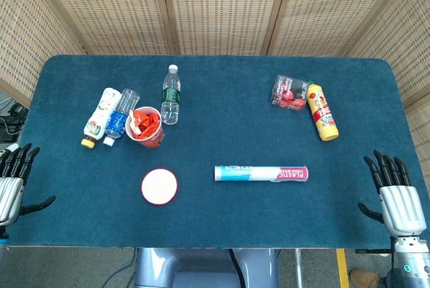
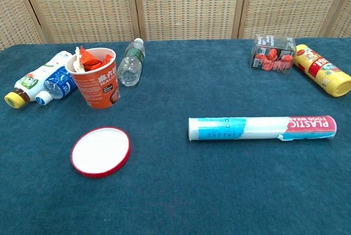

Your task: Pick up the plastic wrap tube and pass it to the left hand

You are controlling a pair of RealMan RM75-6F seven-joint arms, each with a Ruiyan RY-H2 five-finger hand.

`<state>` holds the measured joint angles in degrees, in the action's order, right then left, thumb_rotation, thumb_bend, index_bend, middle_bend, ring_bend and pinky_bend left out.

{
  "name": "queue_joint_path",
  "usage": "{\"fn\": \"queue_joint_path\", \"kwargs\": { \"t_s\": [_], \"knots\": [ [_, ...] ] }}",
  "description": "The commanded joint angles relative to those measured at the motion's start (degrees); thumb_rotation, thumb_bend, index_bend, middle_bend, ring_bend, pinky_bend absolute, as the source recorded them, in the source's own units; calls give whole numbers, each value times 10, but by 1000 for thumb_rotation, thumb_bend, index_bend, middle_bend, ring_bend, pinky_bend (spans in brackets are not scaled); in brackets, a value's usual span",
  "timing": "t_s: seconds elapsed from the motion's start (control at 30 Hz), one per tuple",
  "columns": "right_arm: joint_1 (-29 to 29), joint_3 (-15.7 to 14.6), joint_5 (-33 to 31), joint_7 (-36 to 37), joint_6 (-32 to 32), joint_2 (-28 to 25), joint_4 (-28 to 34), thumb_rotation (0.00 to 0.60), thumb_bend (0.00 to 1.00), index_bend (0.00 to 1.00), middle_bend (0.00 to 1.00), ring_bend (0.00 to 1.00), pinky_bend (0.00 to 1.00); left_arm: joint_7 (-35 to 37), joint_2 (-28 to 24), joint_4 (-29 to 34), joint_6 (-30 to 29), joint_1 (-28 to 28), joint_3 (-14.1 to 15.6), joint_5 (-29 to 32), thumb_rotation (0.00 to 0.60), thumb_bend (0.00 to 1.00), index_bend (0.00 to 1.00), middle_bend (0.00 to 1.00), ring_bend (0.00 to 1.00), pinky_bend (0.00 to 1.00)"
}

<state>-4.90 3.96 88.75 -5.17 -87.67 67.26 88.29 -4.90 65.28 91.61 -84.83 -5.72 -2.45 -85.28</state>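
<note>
The head view's left edge is cutting off part of the left hand [image 1: 12, 179], and the chest view is showing neither hand. The paper cup [image 2: 99, 79] is hiding part of the blue-labelled bottle [image 2: 58, 84]. The contents of the clear box [image 2: 272, 54] are looking red and rounded.

Counting around the red cup [image 1: 146, 127]: one plastic wrap tube [image 1: 261, 173], one red lid [image 1: 159, 186], two clear water bottles [image 1: 170, 94] [image 1: 120, 116], one white bottle [image 1: 99, 117], one yellow bottle [image 1: 322, 111], one clear box of red pieces [image 1: 289, 92] are lying there; two hands [image 1: 12, 179] [image 1: 398, 197] are showing.
</note>
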Motion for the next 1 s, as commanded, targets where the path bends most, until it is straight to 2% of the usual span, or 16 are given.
{"fn": "queue_joint_path", "kwargs": {
  "t_s": [0.03,0.23,0.4,0.57,0.63,0.8,0.9,1.0],
  "knots": [
    [0,0,0,0,0,1,0,600,0,0,0,0,0,0,-1,0,1,0,0,1,600,0,0,0,0,0],
    [-2,-1,2,-3,3,4,-4,600,0,0,0,0,0,-1,-2,2,-1,3,1,2,600,0,0,0,0,0],
    [-27,1,8,-8,37,14,0,600,0,0,0,0,0,0,-3,3,0,3,2,1,600,0,0,0,0,0],
    [-105,9,20,-6,144,24,20,600,0,57,10,3,0,-2,4,-3,2,-5,-5,0,600,0,0,0,0,0],
    [-138,18,6,-21,198,32,29,600,0,104,58,46,7,-4,13,-9,-2,-6,-8,-2,600,0,0,0,0,0],
    [-198,35,-38,-103,286,86,15,600,0,202,205,192,80,-14,25,-18,8,-13,-9,1,600,0,0,0,0,0],
    [-219,43,-53,-153,298,127,-17,600,17,242,251,241,155,-20,29,-20,17,-18,-10,6,600,0,0,0,0,0],
    [-230,48,-79,-194,302,170,-55,600,79,270,281,276,270,-22,31,-22,22,-21,-12,12,600,0,0,0,0,0]
  ]
}}
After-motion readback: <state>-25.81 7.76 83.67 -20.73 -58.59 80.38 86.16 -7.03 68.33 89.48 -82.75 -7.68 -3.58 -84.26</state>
